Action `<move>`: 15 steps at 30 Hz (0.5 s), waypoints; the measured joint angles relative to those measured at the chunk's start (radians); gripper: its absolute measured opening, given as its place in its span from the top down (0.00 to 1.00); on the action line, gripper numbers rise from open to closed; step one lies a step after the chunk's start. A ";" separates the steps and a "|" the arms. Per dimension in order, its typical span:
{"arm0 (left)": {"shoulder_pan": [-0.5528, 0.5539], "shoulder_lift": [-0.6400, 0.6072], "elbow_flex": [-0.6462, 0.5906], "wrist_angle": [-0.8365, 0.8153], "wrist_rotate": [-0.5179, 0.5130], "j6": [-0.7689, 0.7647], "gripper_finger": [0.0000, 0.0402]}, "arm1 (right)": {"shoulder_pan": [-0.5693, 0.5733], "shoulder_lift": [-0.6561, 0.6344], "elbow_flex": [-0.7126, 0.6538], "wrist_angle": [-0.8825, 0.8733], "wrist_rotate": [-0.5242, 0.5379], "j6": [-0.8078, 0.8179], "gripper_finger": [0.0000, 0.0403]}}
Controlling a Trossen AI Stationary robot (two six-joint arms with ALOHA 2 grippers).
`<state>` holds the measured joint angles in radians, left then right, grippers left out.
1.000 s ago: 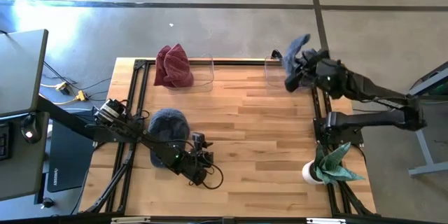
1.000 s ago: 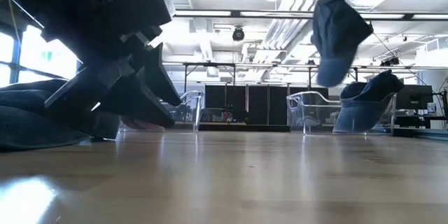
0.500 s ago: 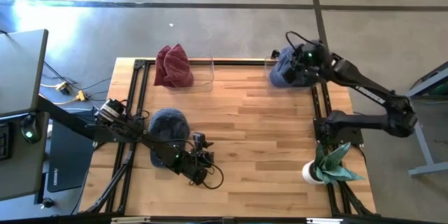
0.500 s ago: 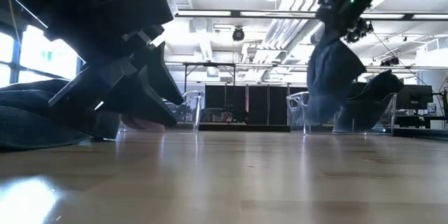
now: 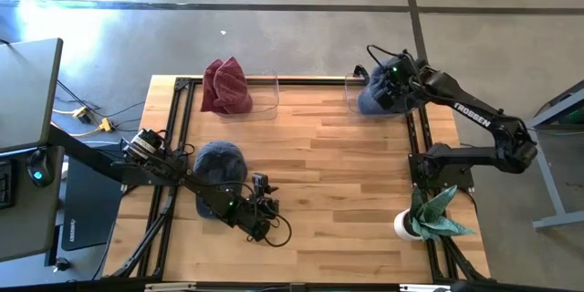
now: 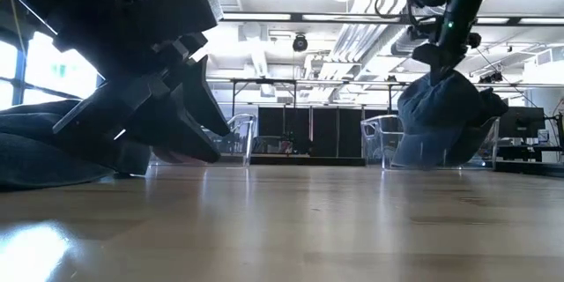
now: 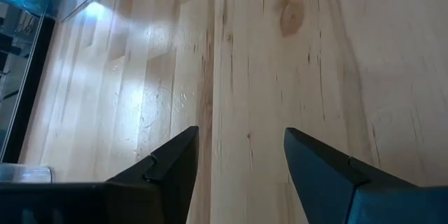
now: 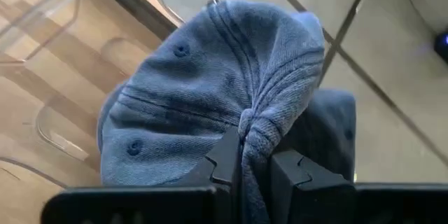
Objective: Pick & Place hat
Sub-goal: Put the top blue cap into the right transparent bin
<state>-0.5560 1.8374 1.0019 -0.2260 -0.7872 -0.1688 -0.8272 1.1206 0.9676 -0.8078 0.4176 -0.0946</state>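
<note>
From above, my right gripper (image 5: pixel 388 85) held the blue hat (image 5: pixel 372 98) down in the clear bin (image 5: pixel 352 91) under it. At table level, the hat sat low inside. In the wrist picture, the fingers pinched a fold; only the release was left, I think. My left gripper (image 7: pixel 240 155) rested open.

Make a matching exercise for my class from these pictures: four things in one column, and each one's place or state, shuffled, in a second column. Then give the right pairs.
Things
1. red hat
2. blue hat
3. left gripper
4. potted plant

Places or states
A. at the table's near right corner
B. pinched by the right gripper over the right clear bin
C. in the left clear bin
D. open over bare wood

Pairs: 1-C, 2-B, 3-D, 4-A
</note>
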 joint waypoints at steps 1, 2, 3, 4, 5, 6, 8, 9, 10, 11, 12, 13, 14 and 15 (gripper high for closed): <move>0.000 0.000 0.000 0.000 0.000 0.000 0.49 | 0.000 0.000 0.000 -0.009 0.007 0.017 0.90; 0.000 0.000 0.000 0.000 0.000 0.000 0.49 | 0.000 0.000 0.000 -0.018 0.018 0.031 0.88; 0.000 0.000 0.000 0.000 0.001 -0.002 0.49 | 0.000 0.000 0.000 -0.029 0.029 0.042 0.85; 0.000 0.000 0.000 0.000 0.001 -0.003 0.49 | 0.000 -0.002 0.000 -0.048 0.041 0.054 0.82; 0.000 0.000 0.000 0.000 0.001 -0.003 0.49 | 0.000 -0.005 0.003 -0.076 0.050 0.071 0.78; 0.000 0.000 0.000 0.000 0.001 -0.004 0.49 | 0.000 -0.007 0.013 -0.110 0.053 0.096 0.74; 0.000 0.000 0.000 0.000 0.001 -0.003 0.49 | 0.003 -0.008 0.056 -0.177 0.042 0.184 0.66; 0.000 0.000 0.000 0.002 0.001 -0.004 0.49 | 0.005 -0.008 0.080 -0.207 0.034 0.241 0.63; 0.000 0.000 0.000 0.005 0.001 -0.003 0.49 | 0.008 -0.009 0.104 -0.237 0.019 0.293 0.60; 0.000 0.000 0.000 0.009 0.001 -0.003 0.49 | 0.013 -0.010 0.126 -0.255 -0.003 0.335 0.58; 0.000 0.000 0.000 0.018 0.001 0.001 0.49 | 0.018 -0.010 0.147 -0.261 -0.027 0.362 0.56; 0.000 0.000 0.000 0.029 0.002 0.004 0.49 | 0.024 -0.010 0.164 -0.256 -0.047 0.376 0.55; 0.000 0.000 0.000 0.038 0.005 0.005 0.49 | 0.033 -0.010 0.173 -0.238 -0.062 0.379 0.54; 0.000 0.000 0.000 0.045 0.013 0.005 0.49 | 0.046 -0.008 0.175 -0.208 -0.074 0.371 0.54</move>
<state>-0.5559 1.8378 1.0019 -0.1807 -0.7741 -0.1633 -0.7816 1.1123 1.1423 -1.0162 0.3439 0.2767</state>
